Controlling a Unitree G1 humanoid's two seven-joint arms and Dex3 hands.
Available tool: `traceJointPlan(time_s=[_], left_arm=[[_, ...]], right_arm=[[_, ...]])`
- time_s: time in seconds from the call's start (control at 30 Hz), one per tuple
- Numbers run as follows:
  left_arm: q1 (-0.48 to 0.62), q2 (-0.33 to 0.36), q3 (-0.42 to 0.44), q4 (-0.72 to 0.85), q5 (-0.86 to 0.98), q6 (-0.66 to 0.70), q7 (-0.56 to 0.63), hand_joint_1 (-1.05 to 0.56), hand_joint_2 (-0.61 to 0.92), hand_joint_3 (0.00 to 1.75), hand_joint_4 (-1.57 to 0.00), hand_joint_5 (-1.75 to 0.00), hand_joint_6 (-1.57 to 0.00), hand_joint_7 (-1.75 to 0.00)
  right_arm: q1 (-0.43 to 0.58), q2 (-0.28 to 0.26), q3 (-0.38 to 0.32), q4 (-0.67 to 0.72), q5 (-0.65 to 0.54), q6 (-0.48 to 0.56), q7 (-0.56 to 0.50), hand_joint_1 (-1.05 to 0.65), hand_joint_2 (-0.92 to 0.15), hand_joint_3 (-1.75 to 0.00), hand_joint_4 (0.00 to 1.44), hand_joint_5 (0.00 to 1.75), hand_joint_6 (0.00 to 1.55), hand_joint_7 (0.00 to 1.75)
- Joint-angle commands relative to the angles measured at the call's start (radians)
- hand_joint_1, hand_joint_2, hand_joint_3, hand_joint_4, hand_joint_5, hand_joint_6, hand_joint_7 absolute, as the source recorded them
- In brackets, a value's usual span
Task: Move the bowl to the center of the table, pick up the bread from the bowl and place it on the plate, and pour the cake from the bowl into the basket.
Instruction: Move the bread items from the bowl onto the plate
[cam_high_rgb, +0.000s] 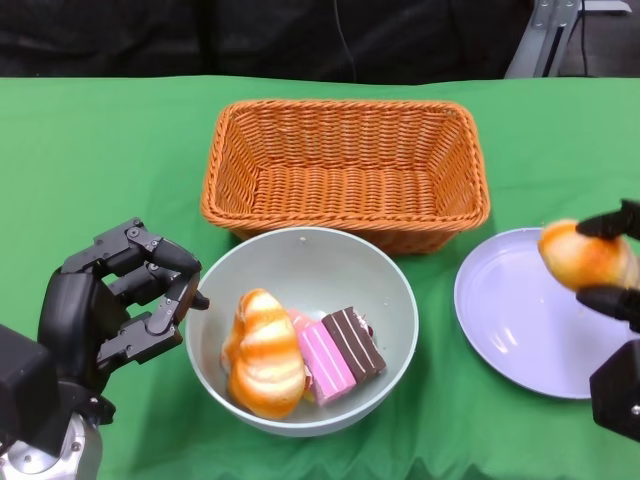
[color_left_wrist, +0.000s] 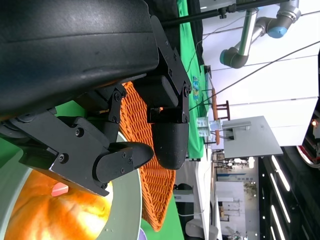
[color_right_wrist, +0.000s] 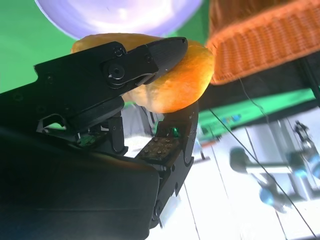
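A pale green bowl (cam_high_rgb: 395, 300) sits mid-table in the head view, just in front of the wicker basket (cam_high_rgb: 345, 170). In it lie a striped bread (cam_high_rgb: 265, 355), a pink cake (cam_high_rgb: 325, 362) and a brown cake (cam_high_rgb: 352, 343). My left hand (cam_high_rgb: 120, 300) is at the bowl's left rim with its fingers half curled and one fingertip at the rim, holding nothing. My right hand (cam_high_rgb: 612, 300) pinches a second golden bread (cam_high_rgb: 585, 255) above the right part of the lavender plate (cam_high_rgb: 520, 320). The right wrist view shows that bread (color_right_wrist: 175, 85) clamped between black fingers (color_right_wrist: 150, 57).
Green cloth covers the table. The basket (color_left_wrist: 160, 195) stands right behind the bowl rim (color_left_wrist: 125, 210) in the left wrist view. The plate lies right of the bowl, close to the basket's front right corner. A metal stand rises beyond the far right edge.
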Motion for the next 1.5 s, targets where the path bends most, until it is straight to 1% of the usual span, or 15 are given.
traceJointPlan(time_s=[0.03, 0.2, 0.4, 0.5, 0.7, 0.87, 0.97, 1.07, 1.13, 1.17, 1.2, 1.23, 1.33, 1.43, 1.5], left_arm=[[0.002, 0.014, 0.007, -0.010, 0.004, -0.009, 0.012, -0.11, 0.64, 0.80, -0.77, -1.45, -0.87, -1.12], [0.002, 0.012, 0.010, -0.004, -0.002, -0.018, 0.004, -0.13, 0.66, 0.77, -0.77, -1.44, -0.87, -1.11], [0.008, 0.011, 0.007, -0.017, 0.002, -0.009, 0.011, -0.12, 0.67, 0.76, -0.77, -1.44, -0.88, -1.11], [0.013, 0.008, 0.007, -0.024, -0.005, -0.001, 0.009, -0.12, 0.67, 0.76, -0.77, -1.44, -0.88, -1.12], [0.023, 0.008, 0.001, -0.042, 0.014, 0.001, 0.022, -0.12, 0.66, 0.78, -0.76, -1.45, -0.87, -1.13], [0.026, 0.005, 0.003, -0.047, 0.003, 0.009, 0.019, -0.11, 0.65, 0.78, -0.75, -1.46, -0.86, -1.14], [0.026, 0.007, 0.004, -0.050, -0.003, 0.019, 0.015, -0.10, 0.66, 0.80, -0.75, -1.46, -0.86, -1.14], [0.023, 0.008, 0.005, -0.043, -0.012, 0.015, 0.001, -0.10, 0.65, 0.80, -0.75, -1.46, -0.86, -1.14], [0.023, 0.007, 0.005, -0.042, -0.019, 0.018, -0.001, -0.11, 0.65, 0.80, -0.76, -1.47, -0.86, -1.14], [0.023, 0.006, 0.005, -0.043, -0.019, 0.019, 0.002, -0.11, 0.65, 0.79, -0.76, -1.46, -0.87, -1.14], [0.022, 0.008, 0.004, -0.040, -0.016, 0.018, 0.005, -0.11, 0.65, 0.79, -0.76, -1.46, -0.87, -1.13], [0.021, 0.009, 0.003, -0.036, -0.014, 0.013, 0.006, -0.12, 0.64, 0.78, -0.76, -1.45, -0.87, -1.12], [0.018, 0.010, 0.002, -0.025, -0.010, -0.003, 0.003, -0.12, 0.65, 0.76, -0.77, -1.45, -0.88, -1.12], [0.015, 0.011, 0.002, -0.017, -0.010, -0.010, 0.002, -0.12, 0.65, 0.75, -0.77, -1.45, -0.88, -1.11], [0.014, 0.011, 0.003, -0.016, -0.015, -0.010, -0.001, -0.11, 0.67, 0.76, -0.77, -1.44, -0.88, -1.11]], right_arm=[[0.011, -0.027, 0.008, 0.058, -0.002, -0.010, -0.018, -0.22, -0.89, -0.01, 0.82, 1.38, 0.95, 0.56], [-0.002, -0.024, 0.029, 0.147, -0.001, -0.048, -0.069, -0.19, -0.86, 0.00, 0.85, 1.35, 0.99, 0.49], [-0.030, -0.014, 0.063, 0.204, 0.002, -0.038, -0.075, -0.21, -0.87, 0.00, 0.85, 1.34, 1.01, 0.44], [-0.053, -0.006, 0.086, 0.247, -0.010, -0.027, -0.089, -0.22, -0.89, 0.00, 0.83, 1.36, 1.03, 0.33], [-0.081, -0.012, 0.115, 0.322, -0.017, -0.032, -0.124, -0.22, -0.89, 0.00, 0.83, 1.38, 1.06, 0.27], [-0.083, -0.020, 0.130, 0.342, -0.024, -0.017, -0.124, -0.22, -0.88, 0.00, 0.83, 1.33, 1.08, 0.23], [-0.073, -0.023, 0.140, 0.323, -0.039, 0.005, -0.114, -0.22, -0.89, 0.00, 0.83, 1.35, 1.09, 0.19], [-0.065, -0.027, 0.149, 0.296, -0.046, 0.036, -0.087, -0.24, -0.89, 0.00, 0.80, 1.33, 1.08, 0.16], [-0.057, -0.032, 0.150, 0.275, -0.034, 0.043, -0.061, -0.24, -0.89, 0.00, 0.79, 1.24, 1.07, 0.12], [-0.052, -0.035, 0.150, 0.263, -0.031, 0.044, -0.053, -0.25, -0.89, 0.00, 0.78, 1.10, 1.03, 0.07], [-0.048, -0.038, 0.150, 0.253, -0.031, 0.045, -0.048, -0.26, -0.89, 0.00, 0.78, 1.03, 1.00, 0.04], [-0.044, -0.039, 0.149, 0.243, -0.032, 0.047, -0.043, -0.27, -0.89, 0.00, 0.79, 0.98, 0.96, 0.02], [-0.033, -0.041, 0.148, 0.216, -0.033, 0.066, -0.028, -0.29, -0.89, 0.00, 0.78, 0.93, 0.86, 0.00], [-0.021, -0.046, 0.148, 0.191, -0.033, 0.073, -0.018, -0.29, -0.88, 0.00, 0.82, 0.80, 0.82, 0.00], [-0.015, -0.049, 0.150, 0.177, -0.043, 0.084, -0.014, -0.31, -0.88, 0.00, 0.92, 0.52, 0.80, 0.00]])
